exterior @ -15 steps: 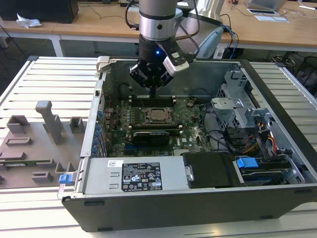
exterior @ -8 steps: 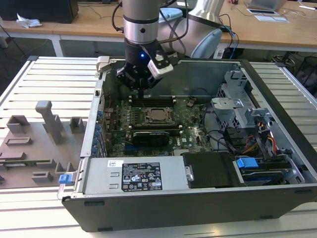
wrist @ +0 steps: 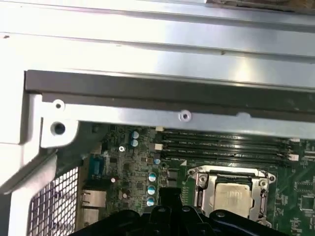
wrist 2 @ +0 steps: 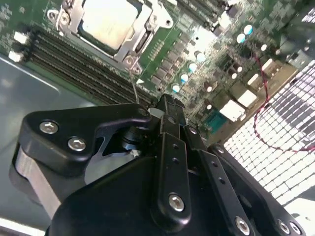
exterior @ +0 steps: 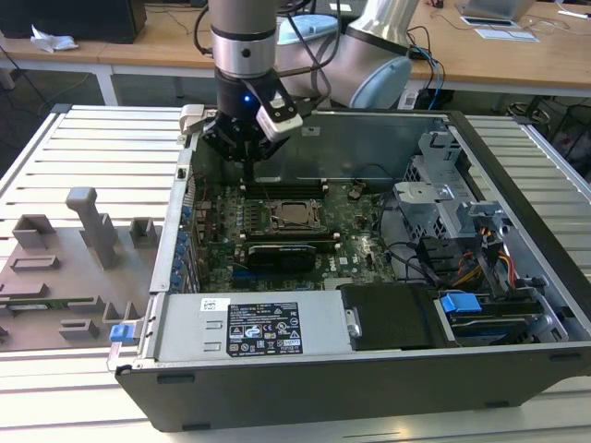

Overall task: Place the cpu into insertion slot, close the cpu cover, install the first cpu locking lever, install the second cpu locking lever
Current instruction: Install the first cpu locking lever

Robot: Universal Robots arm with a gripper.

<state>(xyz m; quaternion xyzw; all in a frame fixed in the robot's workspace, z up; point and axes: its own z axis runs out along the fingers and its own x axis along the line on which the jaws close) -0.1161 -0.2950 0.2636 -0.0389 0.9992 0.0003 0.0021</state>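
The cpu lies silver-topped in the insertion slot on the green board, with the cpu cover lying flat around it as a metal frame. The first wrist view shows the cpu framed by the cover. A thin wire locking lever runs from the socket corner toward my fingertips; whether they touch it is hidden. My gripper is shut, its black fingers meeting in one narrow tip. In the exterior view the gripper hangs just behind the socket, toward that view's left.
Long memory slots lie between the socket and the case's back wall. A black card sits in front of the socket. The power supply, drive cage and cables crowd the case. A grey fixture tray lies outside.
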